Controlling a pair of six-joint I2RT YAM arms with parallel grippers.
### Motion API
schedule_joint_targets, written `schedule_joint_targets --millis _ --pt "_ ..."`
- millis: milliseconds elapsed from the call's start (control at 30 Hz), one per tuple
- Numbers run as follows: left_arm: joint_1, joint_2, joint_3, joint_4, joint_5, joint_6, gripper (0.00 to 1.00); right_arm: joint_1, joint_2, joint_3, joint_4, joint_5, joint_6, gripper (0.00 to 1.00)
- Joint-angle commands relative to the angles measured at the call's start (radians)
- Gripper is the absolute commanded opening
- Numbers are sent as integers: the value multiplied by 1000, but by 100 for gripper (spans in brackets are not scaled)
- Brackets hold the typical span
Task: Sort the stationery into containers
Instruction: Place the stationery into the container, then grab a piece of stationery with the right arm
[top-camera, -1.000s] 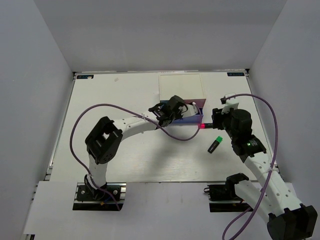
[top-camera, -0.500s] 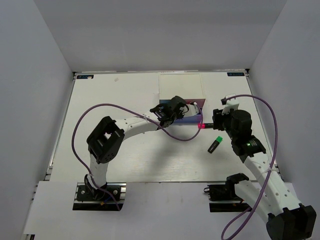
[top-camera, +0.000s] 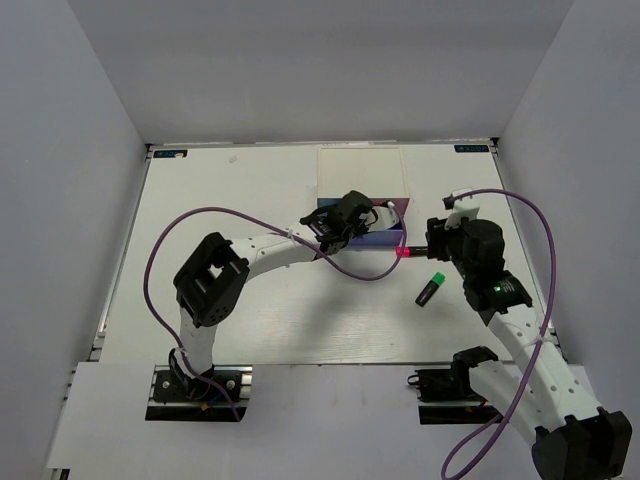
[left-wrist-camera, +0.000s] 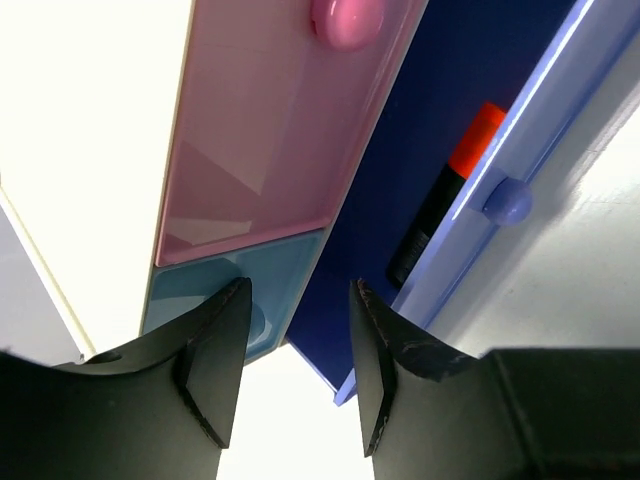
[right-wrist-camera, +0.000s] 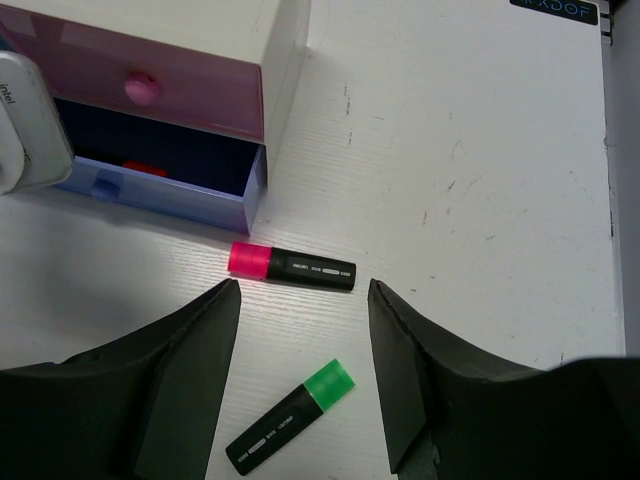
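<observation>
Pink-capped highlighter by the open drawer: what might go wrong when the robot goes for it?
The pink-capped highlighter lies close to the corner of the open blue-purple drawer, so the right fingers could bump the drawer, or the pen might roll off. The left fingers hover over the drawers, so the arms may clash at the drop. The green-capped highlighter nearby could get nudged.

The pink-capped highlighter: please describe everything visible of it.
The pink-capped highlighter is short, with a black barrel bearing white print and a pink cap, plastic by its look. It lies flat on the white table, cap end near the corner of the open blue-purple drawer. The open right end effector hangs over it, not touching.
</observation>
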Motion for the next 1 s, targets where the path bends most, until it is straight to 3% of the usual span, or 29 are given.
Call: schedule_joint_targets --millis 0,133,200,267,333,433,467,533,567,600,667,767,800,833,867,900,967 --pt "5 -31 3 28 -42 -13 55 -4 -6 -11 30 -6 7 60" --pt "-18 -94 3 19 -53 -53 55 -15 6 -14 26 3 -14 58" --pt "-27 -128 12 -43 -10 -152 53 -25 20 -27 24 -48 -37 56" --pt "-27 -197 23 -88 45 -248 55 -35 29 -35 3 -101 -97 46" --pt "-27 -287 -16 -131 88 -386 67 -53 43 -44 -20 -214 -151 36" --pt "-27 -378 -88 -159 116 -585 91 -76 64 -43 -48 -334 -247 34" --pt "-16 -436 -109 -159 134 -631 99 -88 87 -43 -72 -378 -261 38" --pt "-7 -493 -170 -189 153 -774 99 -105 109 -28 -91 -441 -309 48" --pt "-7 -520 -196 -189 153 -809 99 -120 142 -23 -120 -473 -341 62" --pt "-7 -584 -260 -162 153 -840 99 -128 153 -14 -126 -500 -358 69" --pt "-7 -655 -337 -113 162 -932 99 -165 187 6 -160 -529 -405 75" --pt "-7 -795 -493 -29 95 -1124 99 -222 195 41 -248 -661 -617 71" --pt "-7 -827 -561 -9 86 -1153 99 -231 196 54 -372 -719 -669 68" --pt "-7 -853 -589 26 86 -1165 99 -248 213 64 -419 -763 -859 66" --pt "-7 -890 -610 36 86 -1175 99 -265 216 86 -459 -779 -920 64" --pt "-7 -899 -636 36 86 -1185 99 -274 222 103 -580 -817 -1124 61" --pt "-7 -900 -636 6 86 -1198 99 -320 233 107 -652 -860 -1270 59"
